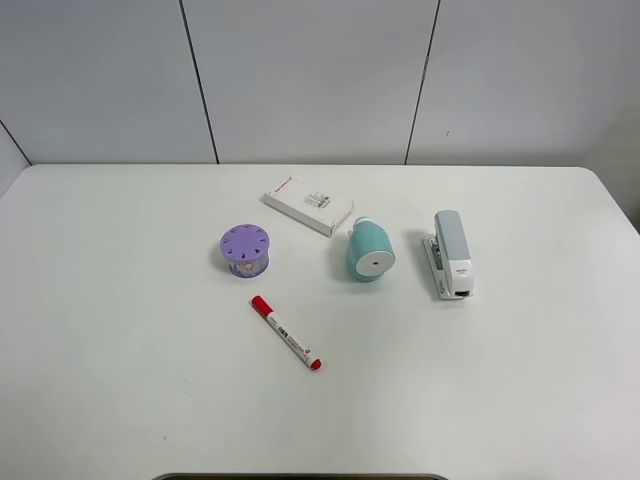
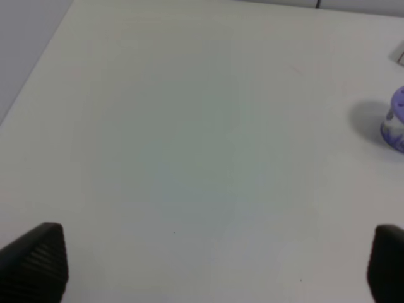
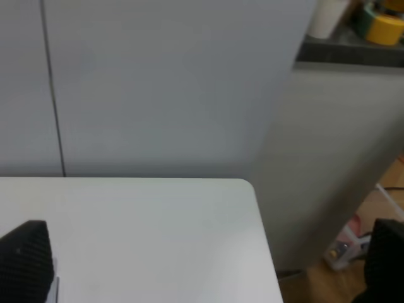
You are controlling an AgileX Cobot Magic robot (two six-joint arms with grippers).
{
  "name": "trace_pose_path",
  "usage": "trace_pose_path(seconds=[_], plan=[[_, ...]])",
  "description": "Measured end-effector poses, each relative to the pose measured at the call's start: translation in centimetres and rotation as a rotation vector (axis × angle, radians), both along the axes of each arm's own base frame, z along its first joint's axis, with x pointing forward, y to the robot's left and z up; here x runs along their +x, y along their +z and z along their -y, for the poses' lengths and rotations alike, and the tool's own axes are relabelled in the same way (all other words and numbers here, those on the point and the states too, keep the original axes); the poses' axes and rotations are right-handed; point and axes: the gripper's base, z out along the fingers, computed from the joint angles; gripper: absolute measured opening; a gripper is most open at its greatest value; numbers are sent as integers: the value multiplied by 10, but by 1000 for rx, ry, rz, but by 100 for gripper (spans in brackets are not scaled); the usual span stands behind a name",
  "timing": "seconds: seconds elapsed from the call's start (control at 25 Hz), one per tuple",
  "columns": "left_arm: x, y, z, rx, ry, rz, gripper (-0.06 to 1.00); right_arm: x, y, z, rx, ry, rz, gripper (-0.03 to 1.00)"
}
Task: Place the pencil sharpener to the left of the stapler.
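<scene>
The pencil sharpener (image 1: 369,251) lies on its side on the white bench (image 1: 120,380), already just to the left of the stapler (image 1: 452,254), a narrow strip of bare bench between the two. Taking the stapler as the mark: the sharpener's barrel runs roughly alongside the stapler's long body, its flat white round face turned toward the front edge of the bench and its small whitish knob toward the wall. The white box (image 1: 308,204) sits behind the sharpener, nearly at its knob; the purple holed cylinder (image 1: 245,249) is further left again, the red-capped marker (image 1: 286,333) left and forward.

Neither arm shows from above. The left pincer (image 2: 218,262) stands with its dark ribbed fingers (image 2: 39,259) spread wide, nothing between them, over bare bench left of the purple cylinder. The right pincer (image 3: 208,262) is likewise spread and empty, looking out past the far right corner of the bench. Which arm is nearer I cannot tell.

The sharpener is a small teal plastic barrel, rounded and smooth; lying as it does, I would expect it to roll sideways if nudged.
</scene>
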Motion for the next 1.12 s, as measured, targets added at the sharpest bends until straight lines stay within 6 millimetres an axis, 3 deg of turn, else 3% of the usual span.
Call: trace_pose_path(seconds=[0.16, 0.28, 0.72, 1.12], plan=[[0, 0, 0, 0, 0, 0, 95, -25, -11, 4, -10, -37, 8, 99], [0, 0, 0, 0, 0, 0, 95, -39, -33, 5, -16, -79, -11, 99], [0, 0, 0, 0, 0, 0, 95, -61, -124, -5, 59, -41, -86, 99], [0, 0, 0, 0, 0, 0, 95, -73, -167, -13, 153, 14, -80, 99]])
